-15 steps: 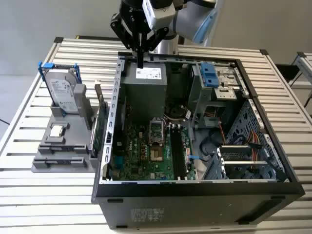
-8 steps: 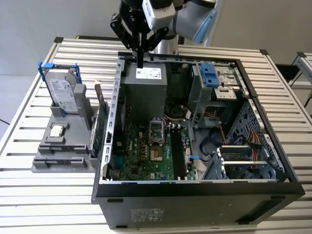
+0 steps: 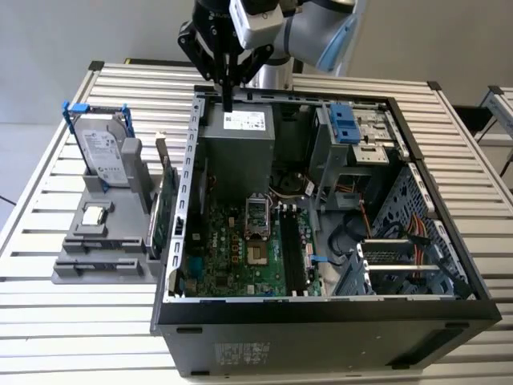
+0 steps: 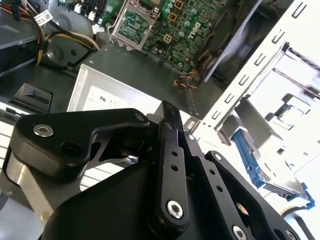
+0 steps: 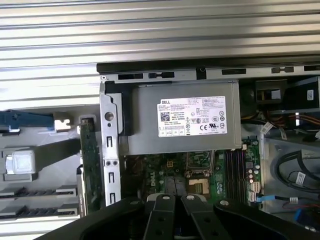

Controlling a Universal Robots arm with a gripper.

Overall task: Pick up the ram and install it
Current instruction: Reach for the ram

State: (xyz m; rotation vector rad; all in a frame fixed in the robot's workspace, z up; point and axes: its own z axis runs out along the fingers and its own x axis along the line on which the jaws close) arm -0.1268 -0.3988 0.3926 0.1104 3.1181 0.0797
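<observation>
case [image 3: 321,329]: open tower up front, motherboard [image 3: 232,257] on show
holder [image 3: 96,269]: grey tray just beside it, on the exterior view's left
ram: honestly can't tell where it sits
gripper [image 3: 228,108]: at the back, hovering over the power supply [image 3: 236,148], fingers pinched together

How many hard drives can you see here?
1. The hard drive stands upright in the grey holder, to the exterior view's left of the computer case. More could be hidden inside the case.
</observation>
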